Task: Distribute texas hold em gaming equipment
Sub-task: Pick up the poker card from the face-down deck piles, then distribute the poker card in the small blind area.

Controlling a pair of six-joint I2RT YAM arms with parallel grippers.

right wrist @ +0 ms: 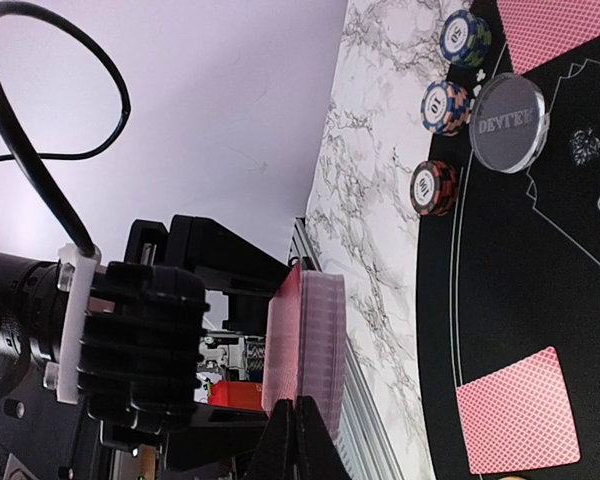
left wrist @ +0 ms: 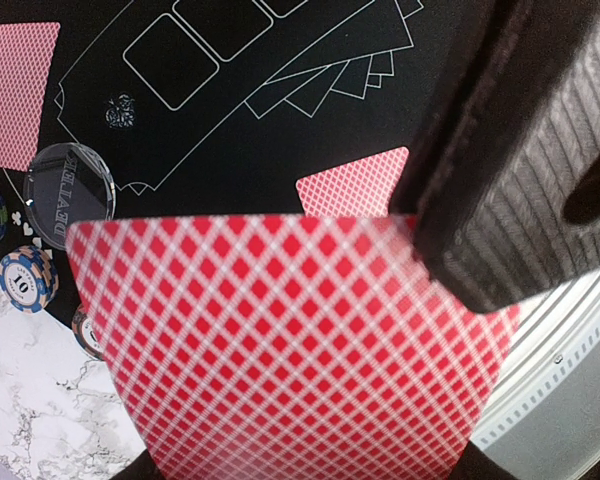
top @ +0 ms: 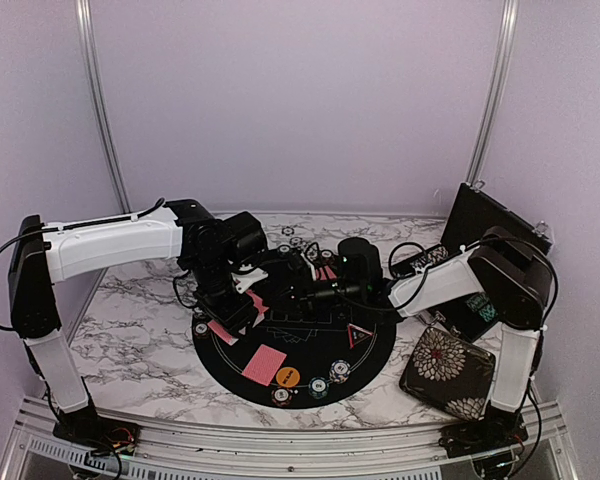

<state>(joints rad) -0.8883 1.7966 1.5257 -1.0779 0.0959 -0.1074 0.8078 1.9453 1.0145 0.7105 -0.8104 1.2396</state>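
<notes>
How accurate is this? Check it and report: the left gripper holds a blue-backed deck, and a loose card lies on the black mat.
One detail is wrong: the deck is red-backed, not blue-backed, as the left wrist view shows. The left gripper does hold it, and a loose card lies on the black mat.

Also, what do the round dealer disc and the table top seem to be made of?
The dealer disc looks like clear glossy acrylic or glass: the mat shows through it. The table top looks like white marble with grey veins; stone or printed film, I cannot tell.
</notes>
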